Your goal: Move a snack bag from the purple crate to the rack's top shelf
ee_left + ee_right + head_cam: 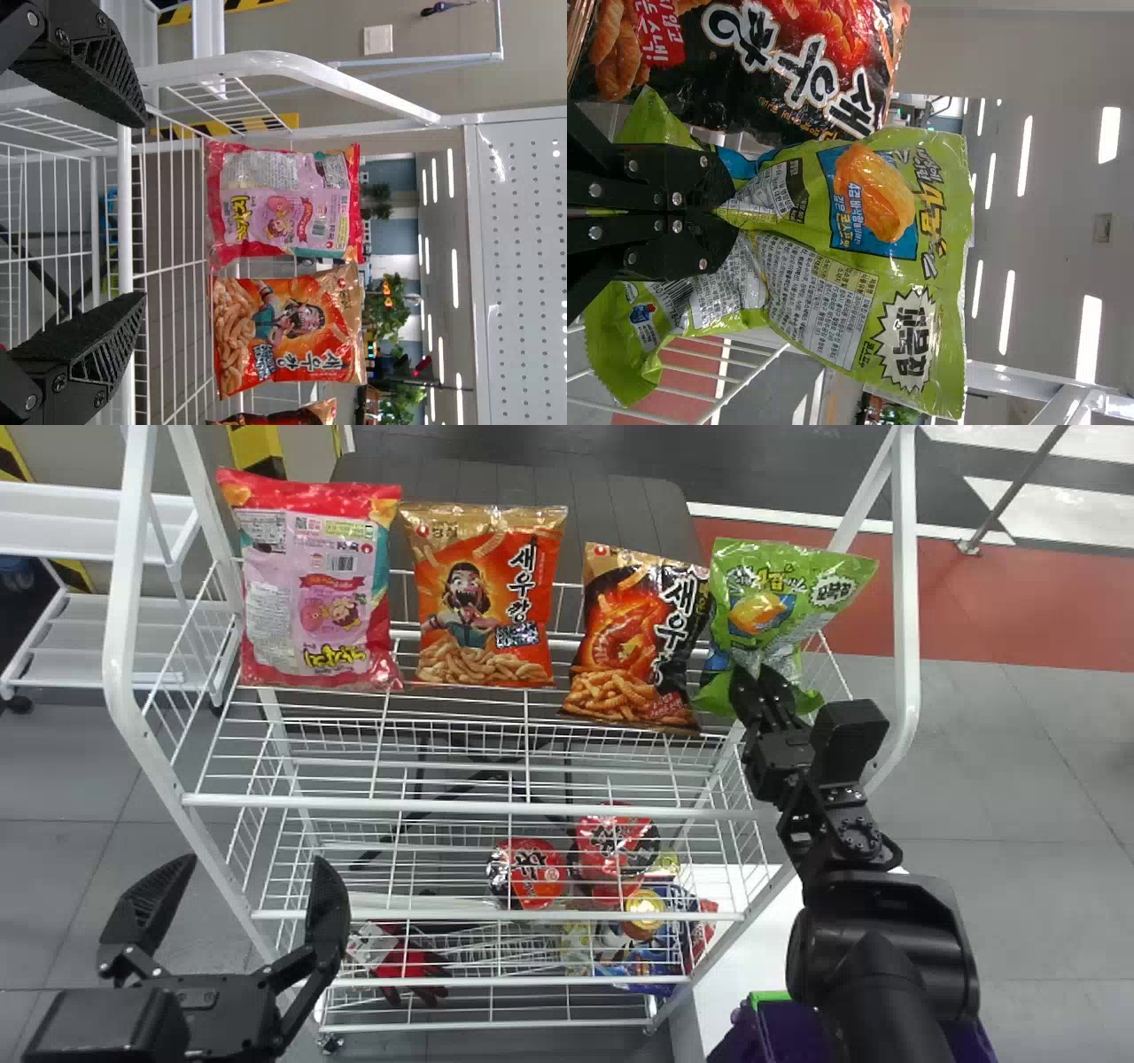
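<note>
My right gripper [764, 691] is at the right end of the rack's top shelf [461, 806], shut on the lower middle of a green snack bag [780, 598]. In the right wrist view the green bag [859, 257] creases where the right gripper [731, 211] pinches it. The bag stands roughly upright, slightly tilted, beside a black-and-orange snack bag [633, 638]. The purple crate [797, 1032] lies low at the right, partly behind the right arm. My left gripper [244, 895] is open in front of the rack's left side; the left wrist view has the left gripper [137, 212] with nothing between its fingers.
An orange snack bag [487, 602] and a pink-and-red one [314, 584] stand on the top shelf to the left. Red-lidded cups [532, 872] and other packets sit on lower shelves. White rack posts [905, 602] rise at both sides.
</note>
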`<state>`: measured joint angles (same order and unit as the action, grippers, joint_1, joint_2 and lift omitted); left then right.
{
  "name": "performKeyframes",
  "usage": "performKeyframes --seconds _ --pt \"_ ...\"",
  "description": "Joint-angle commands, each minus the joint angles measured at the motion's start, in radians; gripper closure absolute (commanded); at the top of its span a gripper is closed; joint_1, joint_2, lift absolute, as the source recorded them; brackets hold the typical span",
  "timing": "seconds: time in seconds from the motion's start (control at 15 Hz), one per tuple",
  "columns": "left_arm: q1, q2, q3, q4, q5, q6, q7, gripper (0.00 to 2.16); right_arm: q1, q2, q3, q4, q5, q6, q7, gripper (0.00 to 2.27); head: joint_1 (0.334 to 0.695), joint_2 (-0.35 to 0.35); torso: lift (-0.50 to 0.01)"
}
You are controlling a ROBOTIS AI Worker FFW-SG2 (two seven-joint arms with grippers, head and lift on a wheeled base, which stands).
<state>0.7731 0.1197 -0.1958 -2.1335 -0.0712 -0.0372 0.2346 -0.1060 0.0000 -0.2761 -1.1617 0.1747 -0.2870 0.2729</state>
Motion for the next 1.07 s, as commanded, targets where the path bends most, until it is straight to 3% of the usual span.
performKeyframes --seconds 0.0,0.2,0.27,0.33,0.4,1.0 --pt "0.0 0.0 0.003 -0.002 0.001 0.0 0.0 0.14 -0.001 0.001 0.0 0.004 0.003 -0.002 0.0 0.84 0.695 -0.152 0.001" --pt "-0.005 0.0 0.001 0.0 0.001 0.003 -0.001 0.14 -0.003 0.001 -0.003 0.005 0.0 -0.002 0.0 0.77 0.695 -0.151 0.001" --pt "-0.006 0.0 0.001 -0.002 0.001 0.003 -0.001 0.14 -0.003 0.001 -0.003 0.005 0.002 -0.002 0.0 0.61 0.695 -0.151 0.001" --pt "-0.008 0.0 -0.001 0.0 0.001 0.006 -0.003 0.14 -0.001 0.001 -0.005 0.007 0.002 -0.011 0.0 0.29 0.695 -0.153 0.001" --pt "-0.011 -0.002 -0.001 0.001 -0.001 0.006 -0.003 0.14 -0.001 0.001 -0.006 0.008 0.002 -0.014 -0.001 0.23 0.695 -0.153 0.001" --pt "-0.014 -0.002 -0.004 0.006 -0.001 0.009 -0.001 0.14 0.055 0.001 -0.018 0.0 -0.018 -0.174 -0.034 0.17 0.695 -0.167 0.001"
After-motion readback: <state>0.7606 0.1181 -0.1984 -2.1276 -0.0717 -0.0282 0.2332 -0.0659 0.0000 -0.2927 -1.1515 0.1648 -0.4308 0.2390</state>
